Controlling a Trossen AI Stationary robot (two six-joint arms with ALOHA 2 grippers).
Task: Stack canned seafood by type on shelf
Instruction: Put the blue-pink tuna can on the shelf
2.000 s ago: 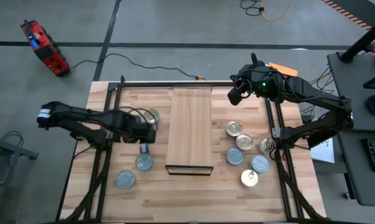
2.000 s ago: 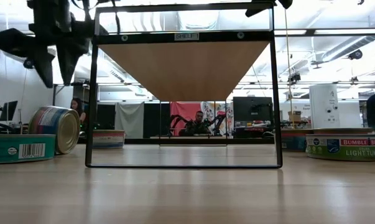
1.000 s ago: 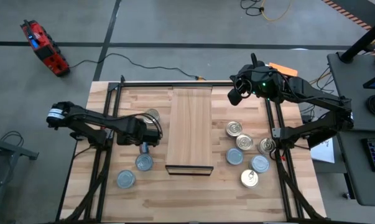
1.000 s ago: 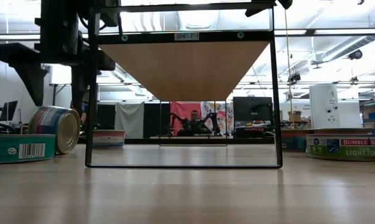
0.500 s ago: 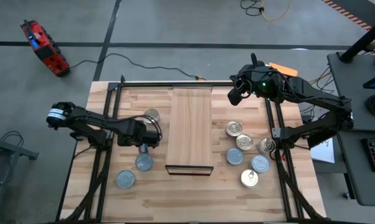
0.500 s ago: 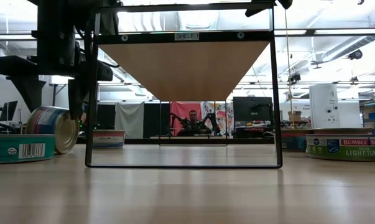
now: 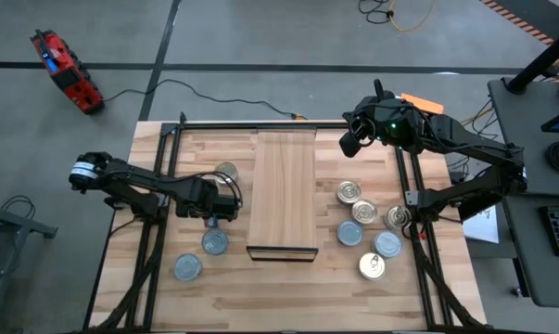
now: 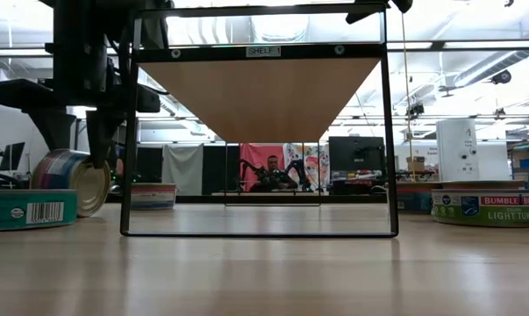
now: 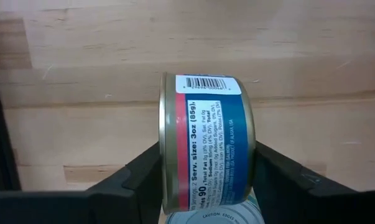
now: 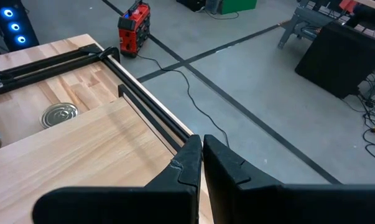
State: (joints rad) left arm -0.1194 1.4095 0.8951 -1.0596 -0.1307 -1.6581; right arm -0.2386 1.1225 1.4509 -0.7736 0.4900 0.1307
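We find the left pincer (image 7: 221, 208) low over the bench (image 7: 288, 288), just left of the shelf (image 7: 282, 186), its two fingers (image 9: 143, 177) pressed against the flat ends of a tin lying on its side (image 9: 207, 146). This tin shows a blue label with a red band and a barcode on its curved wall. In the low view the same tin (image 8: 71, 180) rests on its edge on the bench, under the dark fingers of the left pincer (image 8: 82, 145). We record the left pincer as clamped on that tin.

On the left half of the bench we note two pale-topped tins, one (image 7: 214, 242) just in front of the left pincer and one (image 7: 187, 268) nearer the front edge. A ringed metal top (image 7: 226, 173) shows just behind the pincer.

On the right half, six tins stand in a loose cluster: three with ringed silver tops (image 7: 349, 193) (image 7: 363, 211) (image 7: 397, 218), one pale blue (image 7: 350, 234), one pale-topped (image 7: 387, 245), and a further one with a gold top (image 7: 372, 266) nearest the front.

The shelf runs front to back across the middle of the bench. No tin sits on its top surface.

The right pincer (image 10: 201, 152) waits above the rear right corner of the bench, its fingers together and holding nothing. A person sits in the room beyond, seen under the shelf (image 8: 274, 175).
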